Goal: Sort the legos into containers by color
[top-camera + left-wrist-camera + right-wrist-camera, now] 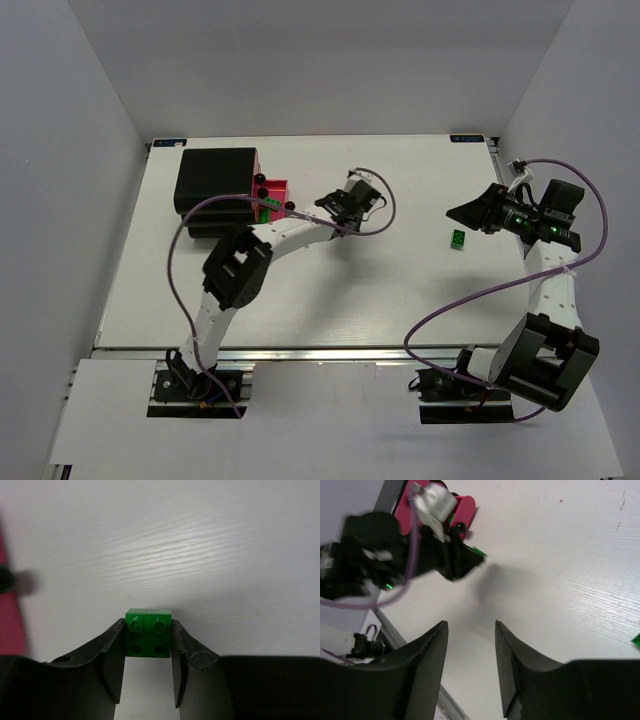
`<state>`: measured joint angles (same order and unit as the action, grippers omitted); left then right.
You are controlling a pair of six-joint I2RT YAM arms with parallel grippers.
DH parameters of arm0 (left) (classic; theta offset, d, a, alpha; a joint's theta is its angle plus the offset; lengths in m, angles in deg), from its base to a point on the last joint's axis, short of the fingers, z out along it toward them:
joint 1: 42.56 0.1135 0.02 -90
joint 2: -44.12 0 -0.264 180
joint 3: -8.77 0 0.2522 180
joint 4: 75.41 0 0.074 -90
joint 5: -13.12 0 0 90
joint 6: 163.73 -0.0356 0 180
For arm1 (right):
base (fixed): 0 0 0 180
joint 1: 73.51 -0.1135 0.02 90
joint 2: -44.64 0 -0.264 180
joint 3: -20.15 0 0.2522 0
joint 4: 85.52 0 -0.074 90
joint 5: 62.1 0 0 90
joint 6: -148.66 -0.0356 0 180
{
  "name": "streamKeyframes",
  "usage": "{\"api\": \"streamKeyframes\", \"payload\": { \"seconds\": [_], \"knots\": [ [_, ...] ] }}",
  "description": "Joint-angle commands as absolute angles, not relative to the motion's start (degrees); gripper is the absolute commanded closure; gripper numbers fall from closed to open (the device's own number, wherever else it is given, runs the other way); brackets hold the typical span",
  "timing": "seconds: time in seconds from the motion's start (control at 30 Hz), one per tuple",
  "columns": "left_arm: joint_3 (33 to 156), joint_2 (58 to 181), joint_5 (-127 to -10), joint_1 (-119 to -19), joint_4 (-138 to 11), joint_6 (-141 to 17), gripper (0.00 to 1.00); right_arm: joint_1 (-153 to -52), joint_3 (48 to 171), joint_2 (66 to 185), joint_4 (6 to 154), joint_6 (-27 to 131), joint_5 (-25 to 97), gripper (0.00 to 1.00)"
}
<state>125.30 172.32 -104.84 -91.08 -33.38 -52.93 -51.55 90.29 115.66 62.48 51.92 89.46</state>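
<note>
My left gripper is shut on a small green two-by-two lego, held between both fingertips above the white table. In the top view the left gripper is just right of the open pink drawer of the black cabinet. The drawer holds something green. A second green lego lies on the table right of centre. My right gripper hovers high above the table, open and empty. From the right wrist, the left gripper's tip shows the green lego near the pink drawer.
The drawer's round black knobs face the left gripper. A blurred knob and a pink drawer edge sit at the left of the left wrist view. The loose green lego's corner shows at the right wrist view's edge. Purple cables loop over both arms.
</note>
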Motion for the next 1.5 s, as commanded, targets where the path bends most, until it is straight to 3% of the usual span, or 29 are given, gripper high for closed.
{"api": "streamKeyframes", "payload": {
  "seconds": [0.0, 0.03, 0.07, 0.1, 0.83, 1.0, 1.13, 1.27, 1.47],
  "knots": [
    [118.79, 157.97, -111.41, -85.73, -33.26, -53.78, 0.92, -51.45, 89.02, 113.55, 66.21, 51.8, 91.88, 0.55],
    [117.12, 156.29, -111.42, -84.67, -33.44, -53.87, 0.93, -51.53, 88.84, 113.63, 66.39, 51.8, 92.06, 0.67],
    [115.63, 155.05, -111.42, -82.58, -33.79, -55.09, 0.93, -51.62, 88.76, 113.72, 66.65, 51.8, 92.32, 0.92],
    [113.78, 153.39, -111.42, -81.77, -33.79, -55.53, 0.93, -51.62, 88.67, 113.72, 66.83, 51.72, 92.33, 1.0],
    [132.84, 169.63, -123.19, -74.29, -32.38, -70.03, 0.91, -51.54, 87.88, 116.18, 67.36, 51.72, 93.03, 1.0],
    [133.89, 171.3, -123.55, -73.24, -30.98, -70.65, 0.82, -51.71, 87.88, 116.71, 67.36, 51.8, 93.12, 1.0],
    [133.81, 172.26, -123.28, -73.24, -30.28, -70.57, 0.68, -51.71, 87.79, 116.71, 67.36, 51.89, 93.2, 1.0],
    [133.72, 172.53, -122.32, -73.24, -29.66, -70.57, 0.48, -51.54, 87.79, 116.8, 67.44, 51.63, 93.29, 1.0],
    [135.38, 172.71, -121.96, -73.24, -28.26, -70.39, 0.33, -51.62, 87.79, 116.8, 67.27, 51.63, 93.38, 1.0]
  ]
}}
